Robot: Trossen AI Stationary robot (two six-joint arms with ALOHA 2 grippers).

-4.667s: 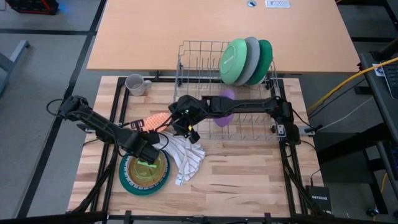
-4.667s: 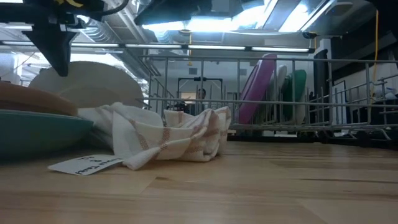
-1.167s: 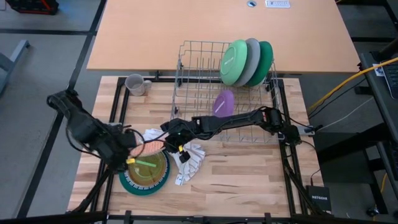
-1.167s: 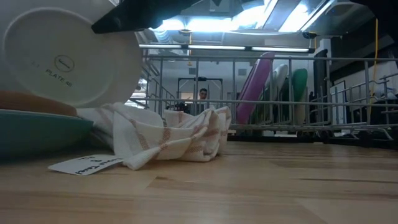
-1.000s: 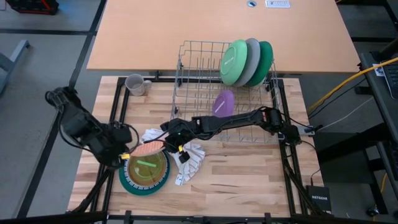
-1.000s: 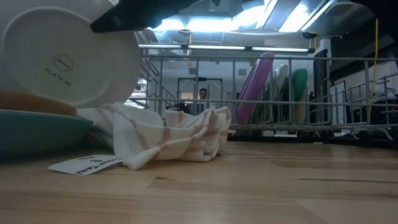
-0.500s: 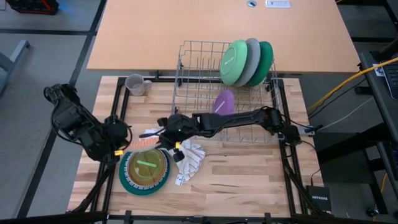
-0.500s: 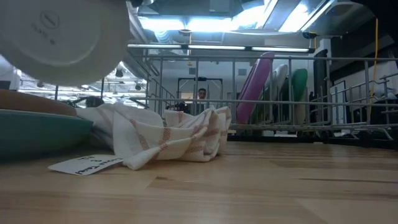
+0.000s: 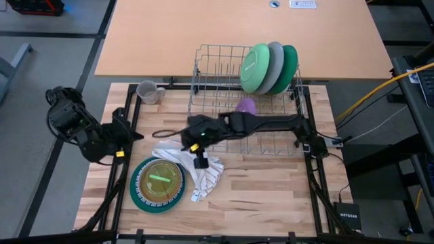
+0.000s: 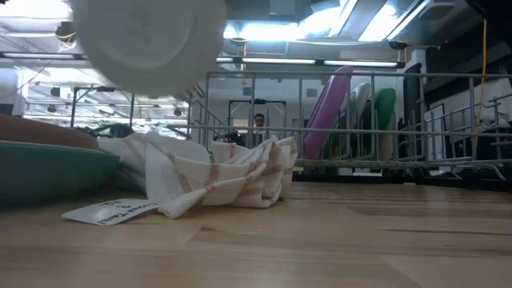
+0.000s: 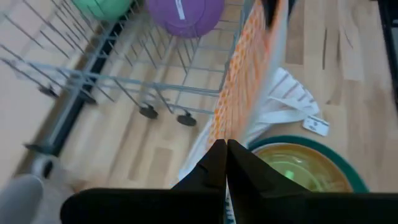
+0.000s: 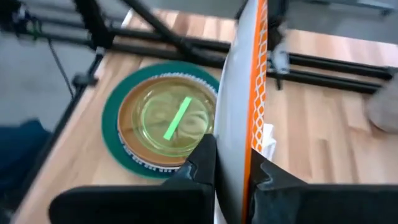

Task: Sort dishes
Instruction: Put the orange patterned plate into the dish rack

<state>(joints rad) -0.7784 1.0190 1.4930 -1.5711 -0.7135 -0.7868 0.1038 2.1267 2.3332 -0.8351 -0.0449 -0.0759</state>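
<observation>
A white plate with an orange pattern hangs on edge above the table, its pale underside high in the low view. My right gripper is shut on it. My left gripper is shut near the table's left edge and touches nothing. A brown bowl sits in a teal plate on the table. A green plate, a grey plate, a teal plate and a purple plate stand in the wire rack. My right gripper pinches the plate's rim between its two fingers, one finger on each face. The fingers come slanting down from the table's right side. The plate stands on edge, lifted clear of the table and the bowl.
A white striped cloth with a paper tag lies crumpled right of the teal plate. A grey mug stands at the far left, beside the rack. Bare wood lies along the near right part of the table.
My right gripper has lifted the white plate up, turning it from tilted, face up, to edge-on. My left gripper has drawn back from the bowl toward the table's left edge.
</observation>
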